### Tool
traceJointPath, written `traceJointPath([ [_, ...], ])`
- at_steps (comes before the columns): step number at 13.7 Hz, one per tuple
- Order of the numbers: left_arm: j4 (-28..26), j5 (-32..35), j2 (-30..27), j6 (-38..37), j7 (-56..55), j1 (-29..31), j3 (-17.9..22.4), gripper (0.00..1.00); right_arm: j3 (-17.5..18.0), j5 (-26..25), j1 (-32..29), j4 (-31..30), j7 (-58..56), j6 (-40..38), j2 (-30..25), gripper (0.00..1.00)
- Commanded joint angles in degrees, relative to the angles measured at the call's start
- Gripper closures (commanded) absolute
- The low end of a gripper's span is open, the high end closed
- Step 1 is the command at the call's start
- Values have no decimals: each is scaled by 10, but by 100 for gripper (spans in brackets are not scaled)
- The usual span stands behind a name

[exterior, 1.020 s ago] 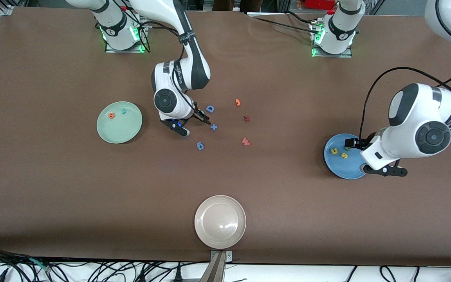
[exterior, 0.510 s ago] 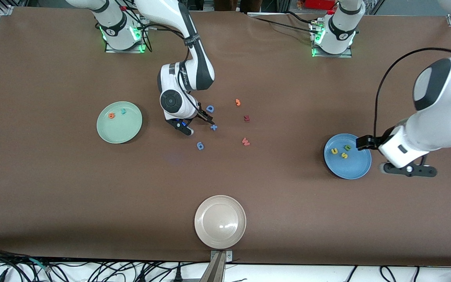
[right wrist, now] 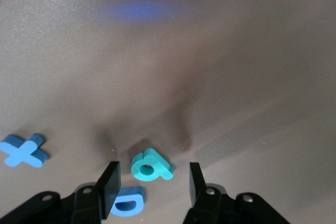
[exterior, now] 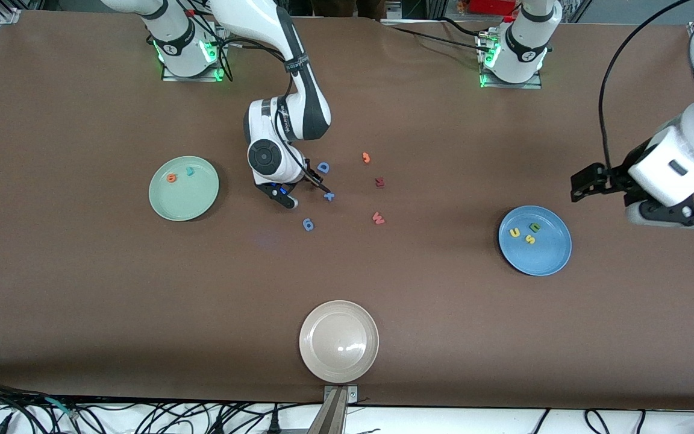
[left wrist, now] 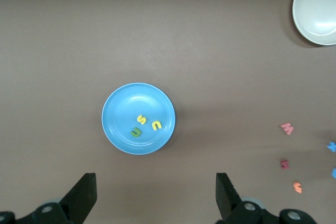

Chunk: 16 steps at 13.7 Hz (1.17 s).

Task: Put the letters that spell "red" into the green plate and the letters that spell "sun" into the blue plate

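Right arm: bent down mid-desk, right tool [right wrist: 151,179] low at the desk surface, fingers parted. Left arm: raised at its own end, left tool [left wrist: 156,198] spread wide.

Plain brown table [exterior: 82,271] all over. Round pale mint-green plate [exterior: 184,202] has an orange foam letter [exterior: 171,177] and a teal one [exterior: 190,171]. Round medium-blue plate [exterior: 535,256] has two yellow foam letters [exterior: 514,232] plus a green one [exterior: 535,227]. Glossy beige plate [exterior: 338,341] at lower centre. Teal foam "d" [right wrist: 151,164], blue capital "D" [exterior: 323,167], blue "x" [exterior: 329,196], reddish "W" [exterior: 378,217], orange "J" [exterior: 366,158]. Arms are white and black.
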Motion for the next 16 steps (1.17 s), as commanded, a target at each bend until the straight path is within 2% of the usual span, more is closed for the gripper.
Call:
traceJointPath([
  [1, -89, -19, -72, 26, 35, -55, 66, 0, -2, 13, 5, 7, 5, 3, 8, 42],
  [2, -127, -22, -93, 60, 38, -66, 86, 0, -2, 13, 5, 7, 5, 4, 9, 42],
  [4, -212, -22, -137, 141, 38, -78, 92, 0, -1, 13, 5, 7, 5, 11, 13, 42],
  [5, -223, -22, -145, 150, 37, -81, 93, 0, -1, 13, 5, 6, 5, 19, 14, 45],
  [7, -231, -26, -152, 148, 38, -113, 131, 0, 0, 13, 5, 7, 3, 28, 16, 46],
  [9, -232, -28, -150, 148, 71, -112, 131, 0, 3, 13, 5, 7, 4, 28, 16, 46],
  [16, -220, -27, -144, 108, 70, -108, 131, 0, 8, 14, 8, 5, 6, 29, 16, 48],
])
